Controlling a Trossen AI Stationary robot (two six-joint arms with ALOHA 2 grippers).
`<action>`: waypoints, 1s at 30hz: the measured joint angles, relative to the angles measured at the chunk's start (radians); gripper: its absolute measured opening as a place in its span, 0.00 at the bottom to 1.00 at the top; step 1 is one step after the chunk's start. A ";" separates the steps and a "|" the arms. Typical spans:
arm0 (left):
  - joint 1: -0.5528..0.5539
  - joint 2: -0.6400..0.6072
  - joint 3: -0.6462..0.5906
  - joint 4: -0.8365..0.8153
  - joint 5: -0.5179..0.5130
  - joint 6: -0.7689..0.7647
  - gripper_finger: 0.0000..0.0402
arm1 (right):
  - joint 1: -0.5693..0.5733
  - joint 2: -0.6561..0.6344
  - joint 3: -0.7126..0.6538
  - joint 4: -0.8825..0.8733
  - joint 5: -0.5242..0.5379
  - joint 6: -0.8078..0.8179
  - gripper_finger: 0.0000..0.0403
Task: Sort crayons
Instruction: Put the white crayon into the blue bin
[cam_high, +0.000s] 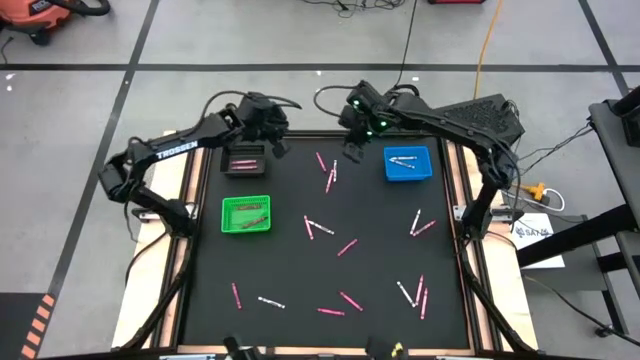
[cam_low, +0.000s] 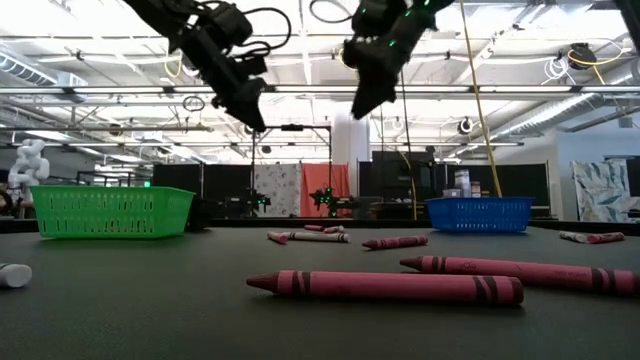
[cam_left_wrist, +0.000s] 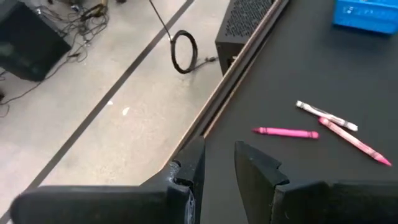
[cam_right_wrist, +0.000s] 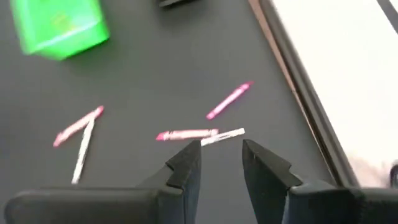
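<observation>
Pink and white crayons lie scattered flat on the black mat, among them a group near the far edge and a pair at the middle. My left gripper hangs open above the mat's far edge, beside a black tray with pink crayons in it. My right gripper hangs open over the far group; a pink crayon and a white crayon lie on the mat below it. Neither gripper has anything between its fingers.
A green tray stands at the mat's left and a blue tray with white crayons at the far right. More crayons lie toward the near edge. The mat's raised wooden border runs along its sides.
</observation>
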 joint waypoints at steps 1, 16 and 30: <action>0.003 -0.012 0.000 -0.012 0.000 0.000 0.22 | 0.000 0.018 0.000 0.023 0.032 0.062 0.26; 0.034 -0.085 -0.001 -0.178 -0.012 0.003 0.22 | 0.000 0.222 0.000 0.147 0.097 0.611 0.26; 0.034 -0.084 -0.001 -0.244 -0.012 0.028 0.22 | 0.000 0.338 0.000 0.155 0.070 0.791 0.26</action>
